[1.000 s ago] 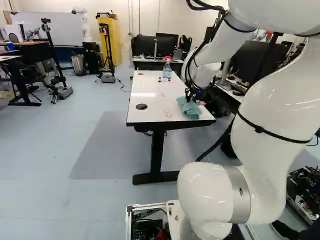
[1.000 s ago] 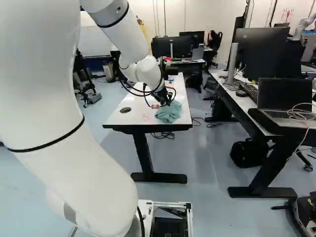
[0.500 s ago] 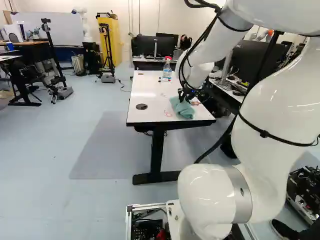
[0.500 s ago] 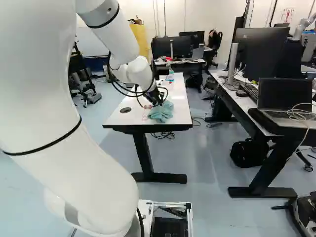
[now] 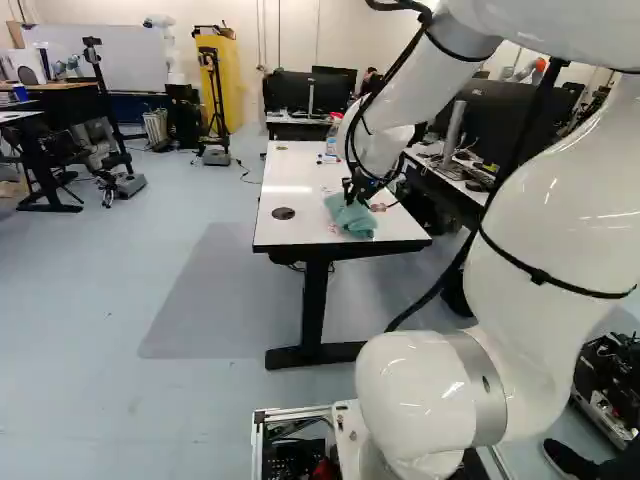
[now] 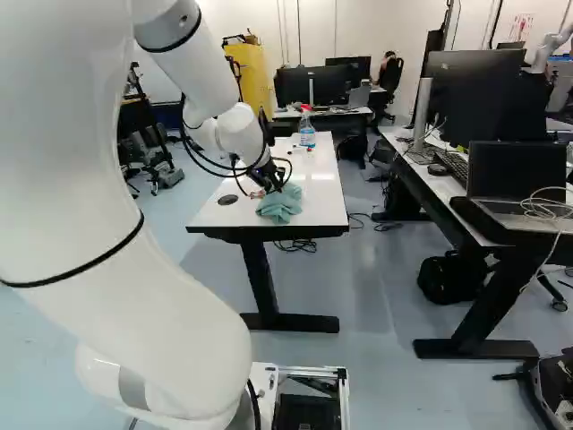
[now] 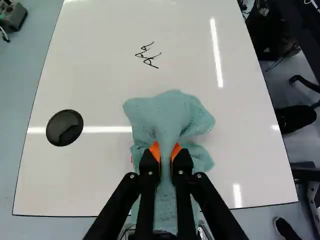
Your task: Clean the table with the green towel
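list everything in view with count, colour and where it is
green cloth towel: 1, bunched on the table
white rectangular table: 1, ahead of the base
round black grommet: 1, in the tabletop
black handwriting: 1 patch, beyond the towel
clear spray bottle with red top: 1, table's far end
black open laptop: 1, desk at the right base view's right
black bag: 1, under that desk
black monitors: several, far and right desks
tall yellow cabinet: 1, far wall
whiteboard: 1, white, left of it
white arm: 1
black two-finger gripper: 1, orange pads, clamping the towel
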### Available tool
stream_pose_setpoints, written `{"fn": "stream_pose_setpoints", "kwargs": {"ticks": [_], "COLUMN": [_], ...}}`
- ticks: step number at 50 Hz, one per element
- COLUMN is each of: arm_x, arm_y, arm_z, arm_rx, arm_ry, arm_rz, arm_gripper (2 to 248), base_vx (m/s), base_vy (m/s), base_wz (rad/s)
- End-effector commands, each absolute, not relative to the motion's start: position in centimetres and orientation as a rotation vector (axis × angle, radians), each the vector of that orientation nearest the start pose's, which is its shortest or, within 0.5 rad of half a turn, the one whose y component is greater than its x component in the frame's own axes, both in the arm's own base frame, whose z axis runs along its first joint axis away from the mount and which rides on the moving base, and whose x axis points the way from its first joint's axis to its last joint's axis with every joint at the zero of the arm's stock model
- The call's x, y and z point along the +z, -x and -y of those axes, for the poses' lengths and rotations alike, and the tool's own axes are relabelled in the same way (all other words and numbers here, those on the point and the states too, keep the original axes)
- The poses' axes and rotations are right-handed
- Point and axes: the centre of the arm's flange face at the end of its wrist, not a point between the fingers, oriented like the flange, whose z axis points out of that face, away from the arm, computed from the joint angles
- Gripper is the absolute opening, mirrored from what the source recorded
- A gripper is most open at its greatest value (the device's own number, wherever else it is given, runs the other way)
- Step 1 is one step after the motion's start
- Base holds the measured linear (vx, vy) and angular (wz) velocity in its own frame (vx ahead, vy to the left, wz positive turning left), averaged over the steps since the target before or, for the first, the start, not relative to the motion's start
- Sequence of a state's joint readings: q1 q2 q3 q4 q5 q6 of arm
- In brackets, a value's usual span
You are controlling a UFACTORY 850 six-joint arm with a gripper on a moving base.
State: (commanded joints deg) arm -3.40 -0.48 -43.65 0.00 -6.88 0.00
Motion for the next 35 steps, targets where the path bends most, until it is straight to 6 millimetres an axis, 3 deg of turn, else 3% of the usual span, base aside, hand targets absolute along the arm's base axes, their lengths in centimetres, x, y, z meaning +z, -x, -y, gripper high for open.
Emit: {"fn": "stream_pose_setpoints", "kwargs": {"ticks": [35], "arm_x": [43.7], "arm_y": [-47.1], "arm_z": [2.8], "arm_rx": [-0.865], "arm_ry": [3.036], "arm_rz": [-0.090], "arm_gripper": [43], "base_vx": [0.000], "base_vy": [0.000], "base_wz": [0.000]}}
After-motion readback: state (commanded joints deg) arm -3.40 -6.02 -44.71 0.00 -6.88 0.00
